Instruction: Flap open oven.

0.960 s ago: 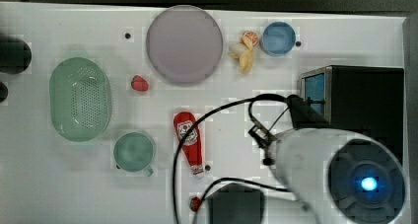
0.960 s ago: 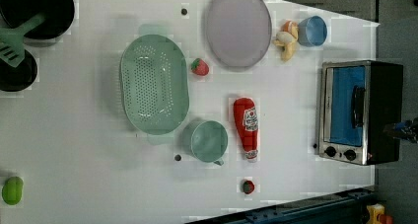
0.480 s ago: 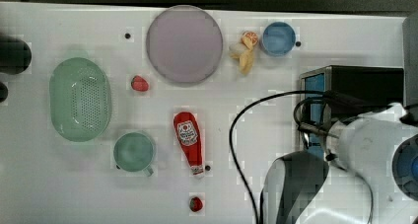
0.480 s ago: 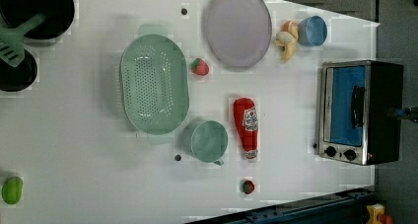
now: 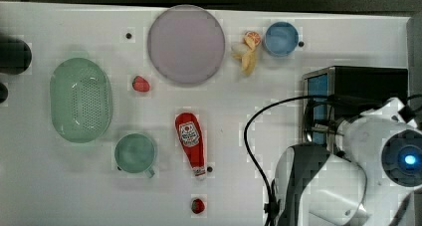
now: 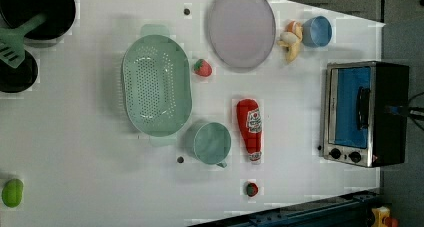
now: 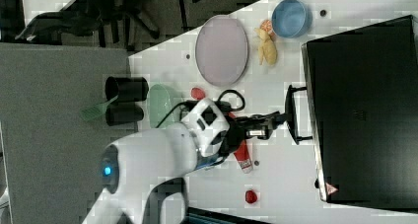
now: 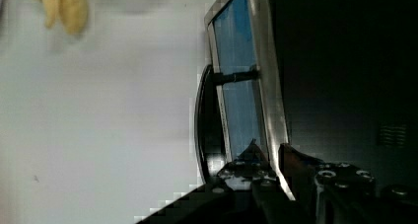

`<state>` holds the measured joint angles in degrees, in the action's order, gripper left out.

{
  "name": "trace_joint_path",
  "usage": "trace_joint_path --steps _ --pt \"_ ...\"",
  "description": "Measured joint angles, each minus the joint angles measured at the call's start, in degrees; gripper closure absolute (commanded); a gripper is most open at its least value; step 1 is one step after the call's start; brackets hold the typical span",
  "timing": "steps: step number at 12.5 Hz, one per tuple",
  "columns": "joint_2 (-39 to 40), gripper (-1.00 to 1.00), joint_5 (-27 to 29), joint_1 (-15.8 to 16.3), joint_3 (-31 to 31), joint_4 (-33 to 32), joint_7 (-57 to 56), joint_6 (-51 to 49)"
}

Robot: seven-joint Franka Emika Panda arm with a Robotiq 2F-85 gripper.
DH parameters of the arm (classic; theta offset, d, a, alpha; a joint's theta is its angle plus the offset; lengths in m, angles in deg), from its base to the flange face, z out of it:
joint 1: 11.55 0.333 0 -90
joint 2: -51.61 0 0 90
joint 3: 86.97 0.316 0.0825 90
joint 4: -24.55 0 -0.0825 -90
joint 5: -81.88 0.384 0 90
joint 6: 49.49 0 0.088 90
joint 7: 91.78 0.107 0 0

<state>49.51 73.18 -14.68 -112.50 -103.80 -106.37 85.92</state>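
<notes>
At the oven (image 7: 365,110) handle (image 7: 292,114), claw (image 7: 280,119) narrowly parted, not touching it yet.

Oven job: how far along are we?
Done: the arm has brought the gripper up to the oven, with its tip near the dark bar handle in the right view. In hand: lining up on that handle; it does not grip yet. Left: the flap itself. The blue glass door sits flush and closed in the left view.
</notes>
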Motion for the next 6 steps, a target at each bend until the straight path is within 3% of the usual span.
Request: trace_joint_path --steps 6 --pt "7.63 0.65 -0.71 -0.02 0.11 -4.14 -0.62 10.88"
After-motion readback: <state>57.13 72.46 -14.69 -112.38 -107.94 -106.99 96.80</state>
